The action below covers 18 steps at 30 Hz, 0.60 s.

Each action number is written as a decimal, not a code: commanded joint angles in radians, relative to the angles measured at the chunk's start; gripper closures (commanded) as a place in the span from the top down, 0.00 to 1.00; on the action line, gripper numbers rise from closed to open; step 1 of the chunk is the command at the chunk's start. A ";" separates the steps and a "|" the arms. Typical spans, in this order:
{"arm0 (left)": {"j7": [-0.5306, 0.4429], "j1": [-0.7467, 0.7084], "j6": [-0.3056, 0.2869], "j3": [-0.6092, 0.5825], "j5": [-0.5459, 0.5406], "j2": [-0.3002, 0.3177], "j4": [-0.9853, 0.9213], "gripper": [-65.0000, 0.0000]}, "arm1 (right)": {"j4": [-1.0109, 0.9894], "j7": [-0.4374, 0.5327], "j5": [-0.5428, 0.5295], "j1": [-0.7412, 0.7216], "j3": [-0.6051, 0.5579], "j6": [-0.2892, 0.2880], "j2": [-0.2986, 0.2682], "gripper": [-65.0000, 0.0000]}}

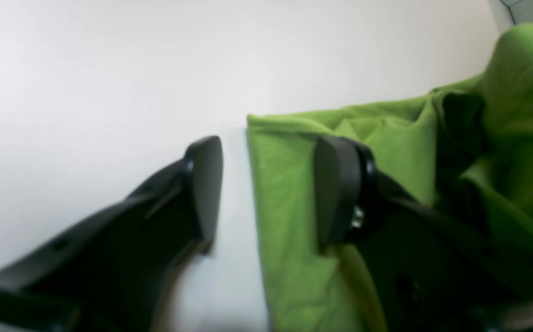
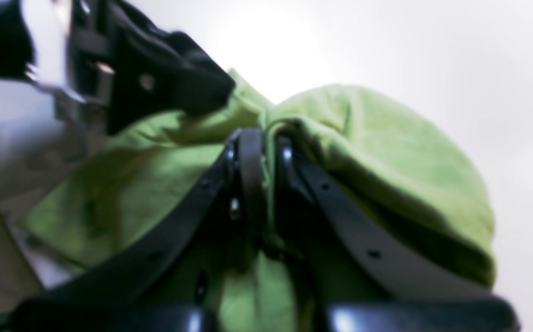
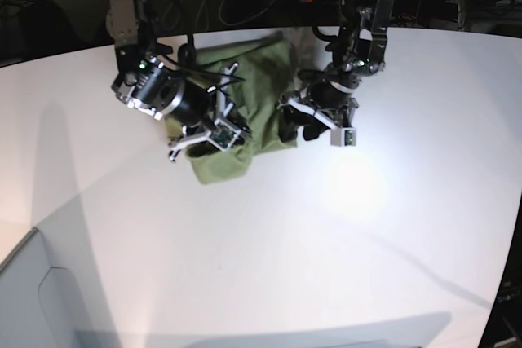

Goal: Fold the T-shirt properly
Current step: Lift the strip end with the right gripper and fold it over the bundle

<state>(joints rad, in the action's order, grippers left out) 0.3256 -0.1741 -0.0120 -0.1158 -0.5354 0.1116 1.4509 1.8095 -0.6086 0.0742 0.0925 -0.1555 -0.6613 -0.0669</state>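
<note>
The right gripper (image 2: 266,152) has its jaws closed tightly on a bunched fold of the T-shirt (image 3: 245,112). The left gripper (image 1: 266,189) has its jaws partly open and holds nothing; 1 finger is over the bare tabletop (image 3: 367,226), the other over the cloth's edge. The shirt lies crumpled at about 11 o'clock on the tabletop, between the 2 arms. The risk, I think: if the right arm pulls while the left has no grip, the cloth may drag and wrinkle more.
</note>
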 commanded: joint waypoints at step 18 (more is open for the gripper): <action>0.060 -0.006 0.020 0.000 0.013 0.007 -0.005 0.49 | -0.083 0.056 -0.021 -0.020 -0.074 -0.012 -0.001 0.15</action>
<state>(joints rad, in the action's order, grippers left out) 0.3283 -0.1738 -0.0120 -0.1158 -0.5358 0.1146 1.4509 1.7111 -0.5797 0.0746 0.0841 -0.2272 -0.6613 -0.0669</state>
